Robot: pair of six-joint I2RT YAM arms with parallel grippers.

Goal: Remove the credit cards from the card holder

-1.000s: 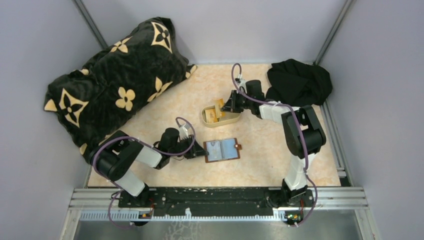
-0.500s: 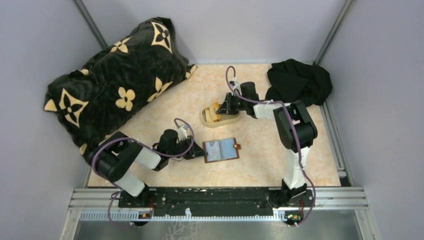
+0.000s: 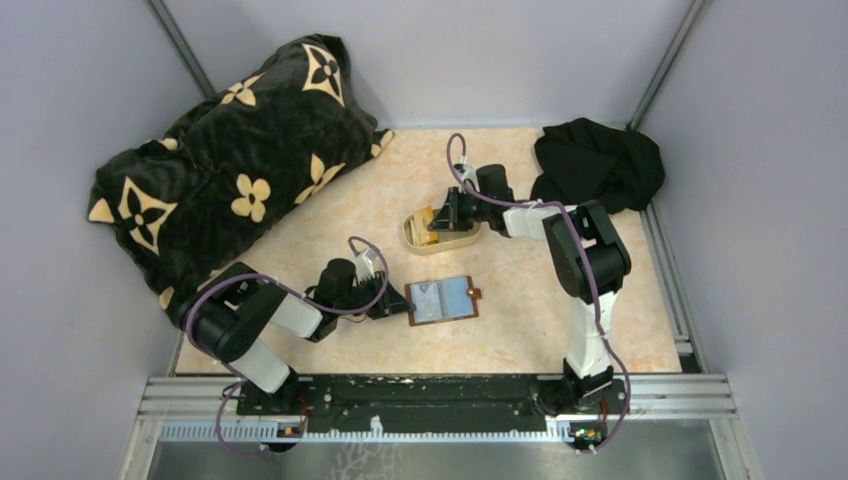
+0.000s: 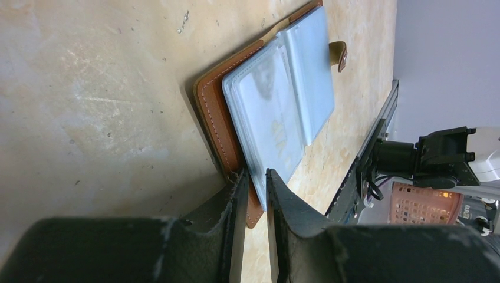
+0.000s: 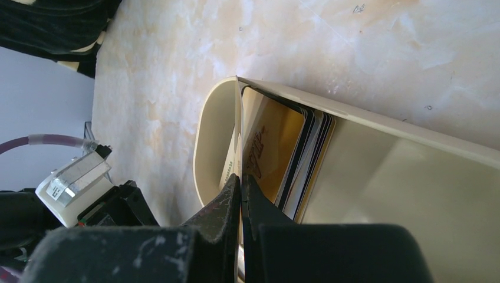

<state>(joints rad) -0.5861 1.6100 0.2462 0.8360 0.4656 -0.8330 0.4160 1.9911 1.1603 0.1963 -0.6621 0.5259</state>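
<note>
The card holder (image 3: 443, 298) lies open on the table, brown outside and pale blue-grey inside. My left gripper (image 3: 396, 305) is shut on its left edge; in the left wrist view my fingers (image 4: 255, 174) pinch the brown cover and a blue sleeve of the card holder (image 4: 277, 106). My right gripper (image 3: 443, 214) is over the tan oval tray (image 3: 462, 240), shut on a thin card (image 5: 238, 130) seen edge-on. Several credit cards (image 5: 274, 147), orange-tan, dark and white, lean stacked in the tray (image 5: 203, 141).
A big black pillow with tan flowers (image 3: 230, 160) fills the back left. A black cloth (image 3: 598, 165) lies at the back right corner. Grey walls close three sides, and a metal rail (image 3: 430, 390) runs along the front edge.
My right gripper has moved left and down over the tray with its card, which now sits lower among the others. The left gripper and the card holder have stayed put.
</note>
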